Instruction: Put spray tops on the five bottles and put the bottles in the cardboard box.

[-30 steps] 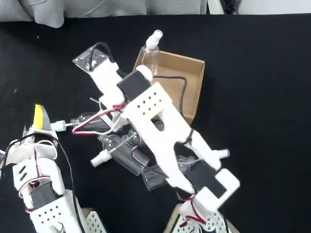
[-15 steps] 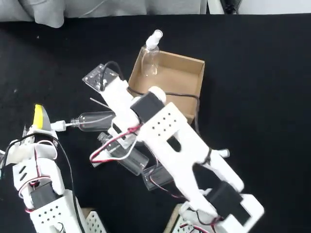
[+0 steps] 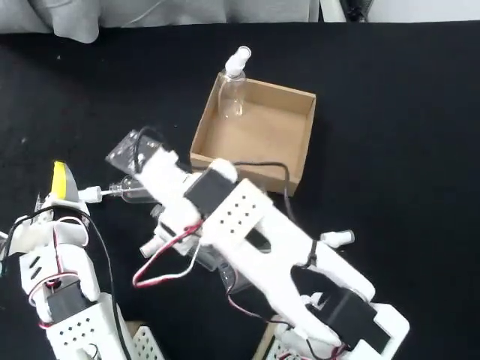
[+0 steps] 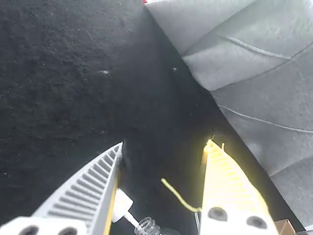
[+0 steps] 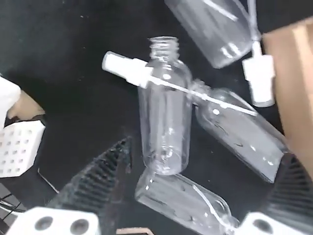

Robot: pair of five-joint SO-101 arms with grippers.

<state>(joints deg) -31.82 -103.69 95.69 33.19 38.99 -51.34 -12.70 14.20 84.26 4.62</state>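
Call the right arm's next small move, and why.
Probably lower the right gripper and close on the uncapped bottle. Its fingers are open to either side of that bottle. The bottle's neck is bare and a loose spray top lies across it. One capped bottle already stands in the box, so this one looks like a fair pick.

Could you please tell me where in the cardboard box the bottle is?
In the high view, the bottle stands in the far left corner of the cardboard box, with its white spray top rising above the rim.
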